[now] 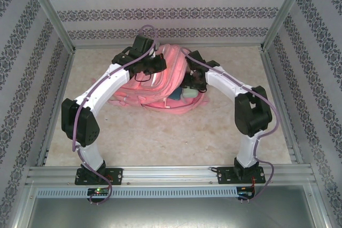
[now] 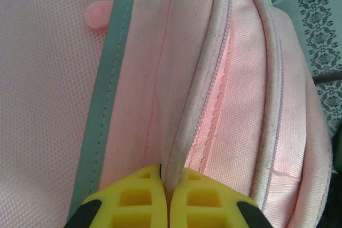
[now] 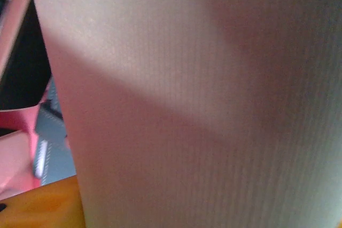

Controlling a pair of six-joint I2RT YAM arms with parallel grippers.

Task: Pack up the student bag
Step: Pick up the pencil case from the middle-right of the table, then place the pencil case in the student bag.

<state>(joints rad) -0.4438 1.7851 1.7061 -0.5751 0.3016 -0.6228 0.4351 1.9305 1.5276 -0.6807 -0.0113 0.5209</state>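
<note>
Plainly, the large pink fabric backpack (image 1: 170,73) lies slumped at the far middle of the pale speckled surface (image 1: 160,132), with both arms arched in over it from the near edge. The left hand (image 1: 151,65) sits on the backpack's far left part, and the right hand (image 1: 195,77) is at its right side, just beside a small pale blue-green thing (image 1: 187,93) that is too small to make out. Seen from the left wrist, the left hand (image 2: 168,177) has its yellow fingers (image 2: 133,198) pressed together on a fold of pink cloth, pinching the edge of the backpack (image 2: 240,105) right beside an open pink zip (image 2: 214,89). Left of that fold runs a dull grey-green stripe (image 2: 107,105), and beyond it is pink mesh with a round pink stud (image 2: 98,15). From the right wrist, a pale, finely ribbed material (image 3: 214,105) lies very close across the lens and is blurred. One orange finger (image 3: 37,209) shows at the lower left, with pink cloth (image 3: 16,126) beside it. The right hand is spread, not closed.
</note>
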